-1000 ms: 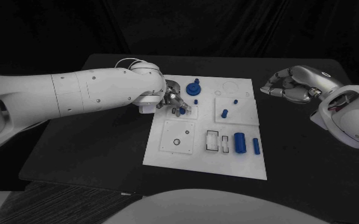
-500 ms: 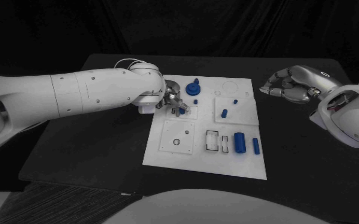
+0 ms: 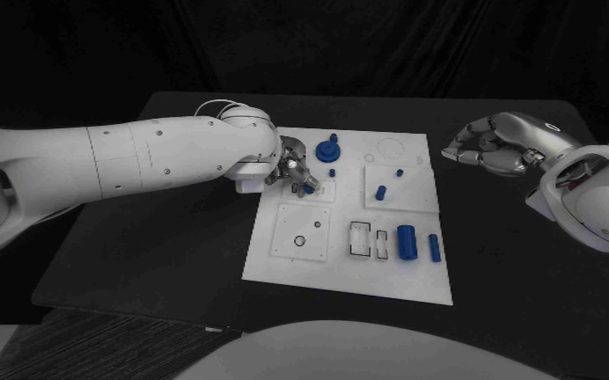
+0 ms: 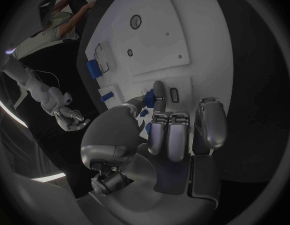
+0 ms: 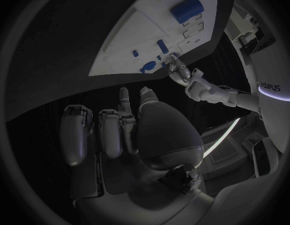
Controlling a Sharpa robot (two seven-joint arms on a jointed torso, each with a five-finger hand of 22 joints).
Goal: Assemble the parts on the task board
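The white task board [image 3: 333,271] lies in the middle of the black table. At the board's left edge, my left hand [image 3: 293,171] pinches a small blue part [image 3: 309,189] between thumb and a finger just above the plate. The left wrist view shows that part [image 4: 148,98] at the fingertips, the other fingers [image 4: 207,125] curled. A wide, low blue disc lies behind and to the right of the hand. Blue pegs [image 3: 381,192] stand mid-board. A thick blue cylinder [image 3: 407,241] and a thinner one [image 3: 434,247] lie at the front right. My right hand [image 3: 495,146] hangs curled and holds nothing, right of the board.
Black table [image 3: 165,248] surrounds the board, with a bare stretch on the left front. Two rectangular slots [image 3: 362,237] sit left of the thick cylinder, and a round hole [image 3: 298,241] is in the front-left panel. A dark curtain closes off the back.
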